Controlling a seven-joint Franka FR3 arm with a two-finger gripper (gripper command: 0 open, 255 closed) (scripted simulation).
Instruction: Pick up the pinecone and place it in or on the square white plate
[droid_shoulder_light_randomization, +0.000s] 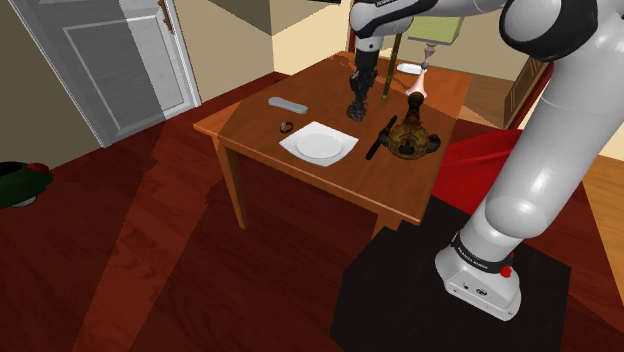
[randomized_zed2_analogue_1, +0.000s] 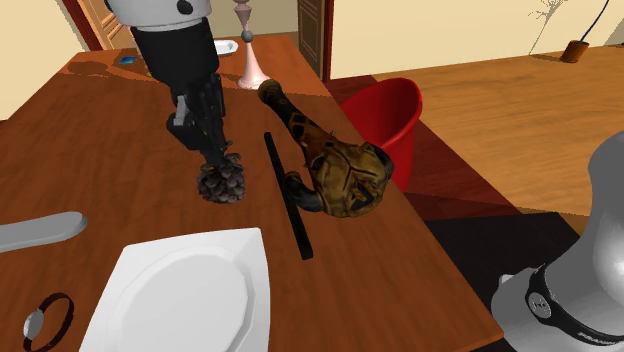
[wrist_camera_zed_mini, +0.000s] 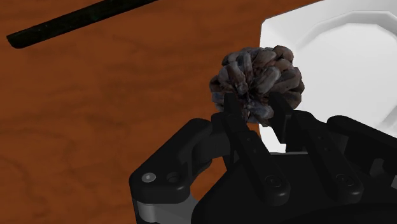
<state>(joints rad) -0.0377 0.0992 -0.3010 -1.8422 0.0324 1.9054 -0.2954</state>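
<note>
Dark brown pinecone, white plate

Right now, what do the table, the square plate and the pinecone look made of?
The reddish-brown table: wood, visible grain, smooth finish. The square white plate: smooth, faintly glossy, likely ceramic, though plastic can't be ruled out. The brown scaly pinecone: natural woody scales, matte and rough, clasped between the black fingers.

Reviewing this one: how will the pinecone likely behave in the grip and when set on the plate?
Probably stiff and light: the pinecone looks unsquashed while clasped by the gripper. Its rough, open scales likely resist slipping, though tips may chip. Being roundish, it might roll slightly on the smooth plate.
</note>
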